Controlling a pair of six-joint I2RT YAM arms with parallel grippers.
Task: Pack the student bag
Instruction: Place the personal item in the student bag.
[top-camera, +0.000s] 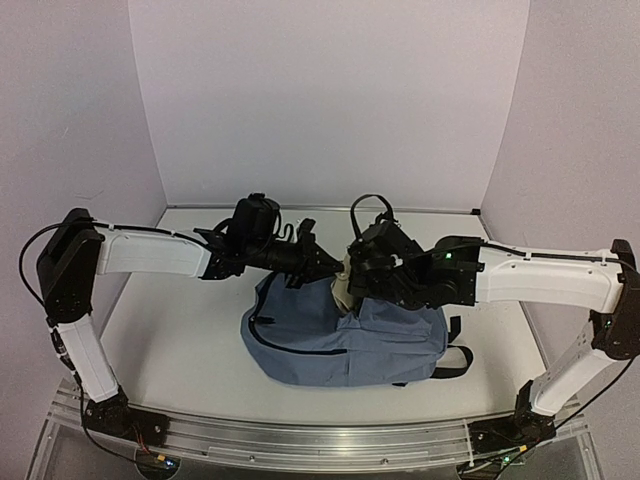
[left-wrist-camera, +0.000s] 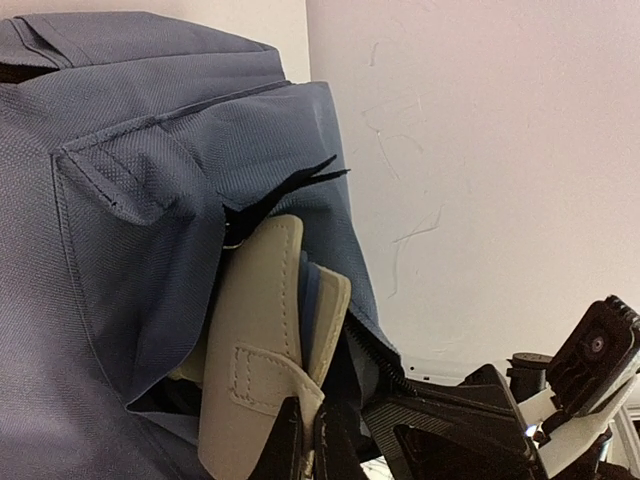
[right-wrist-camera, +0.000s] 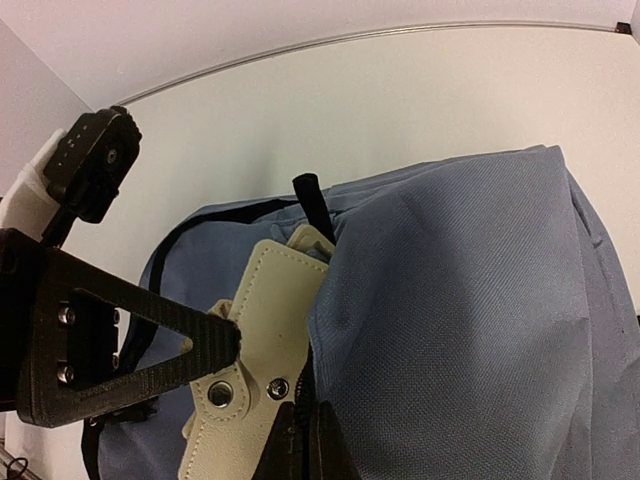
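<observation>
The slate-blue student bag (top-camera: 340, 340) lies flat in the middle of the table, its opening towards the back. A cream stitched case (top-camera: 343, 291) with a snap strap sticks halfway out of that opening. My left gripper (top-camera: 325, 268) is shut on the cream case (left-wrist-camera: 260, 330), pinching its snap strap between the fingers (left-wrist-camera: 290, 445). My right gripper (top-camera: 353, 285) is shut on the bag's zipper edge (right-wrist-camera: 320, 390) beside the case (right-wrist-camera: 265, 320). The blue fabric (right-wrist-camera: 470, 300) bulges up to the right of the grip. The bag's inside is hidden.
Black shoulder straps (top-camera: 455, 360) trail from the bag's right end. The white table (top-camera: 180, 330) is boxed in by pale walls at the back and both sides. Both arms cross over the bag's back edge, their wrists nearly touching.
</observation>
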